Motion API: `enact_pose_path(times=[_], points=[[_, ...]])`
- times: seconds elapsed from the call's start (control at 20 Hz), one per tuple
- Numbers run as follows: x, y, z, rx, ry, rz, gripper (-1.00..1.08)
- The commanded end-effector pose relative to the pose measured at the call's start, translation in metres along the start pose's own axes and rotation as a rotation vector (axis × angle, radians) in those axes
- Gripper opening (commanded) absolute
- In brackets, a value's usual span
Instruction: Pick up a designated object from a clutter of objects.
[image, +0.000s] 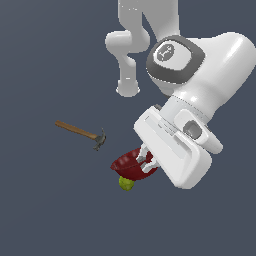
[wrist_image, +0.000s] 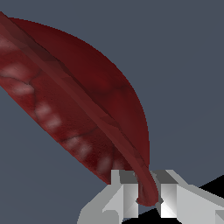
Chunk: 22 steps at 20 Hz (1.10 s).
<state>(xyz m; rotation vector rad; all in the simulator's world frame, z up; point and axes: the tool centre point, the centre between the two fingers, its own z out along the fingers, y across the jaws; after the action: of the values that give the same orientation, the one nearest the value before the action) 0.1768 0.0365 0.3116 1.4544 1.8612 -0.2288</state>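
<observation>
The dark red bowl (image: 129, 165) hangs tilted in my gripper (image: 146, 163), which is shut on its rim. In the wrist view the bowl (wrist_image: 87, 105) fills much of the frame, its ribbed rim pinched between the two grey fingers (wrist_image: 170, 199), with my gripper (wrist_image: 146, 197) closed on it. The yellow-green pear (image: 126, 184) sits just below the bowl in the exterior view. The wooden-handled hammer (image: 82, 133) lies towards the exterior view's left. The small blue ball and the cyan brick are out of view.
The white arm and its large wrist housing (image: 200, 75) fill the exterior view's upper right. The floor is a plain dark grey-blue surface (image: 50, 210).
</observation>
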Motion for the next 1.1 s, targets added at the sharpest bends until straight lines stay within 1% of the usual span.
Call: enact_pose_path(times=[0.0,0.25,0.5,0.75,0.9,1.05], points=[[-0.003,0.004,-0.029,-0.065,0.009,0.016,-1.0],[-0.009,0.006,-0.08,-0.18,0.024,0.043,-1.0],[-0.014,0.004,-0.118,-0.266,0.035,0.064,-1.0],[-0.017,0.0,-0.142,-0.322,0.041,0.077,-1.0],[-0.019,-0.001,-0.151,-0.341,0.042,0.082,-1.0],[-0.019,-0.002,-0.154,-0.349,0.043,0.084,-1.0]])
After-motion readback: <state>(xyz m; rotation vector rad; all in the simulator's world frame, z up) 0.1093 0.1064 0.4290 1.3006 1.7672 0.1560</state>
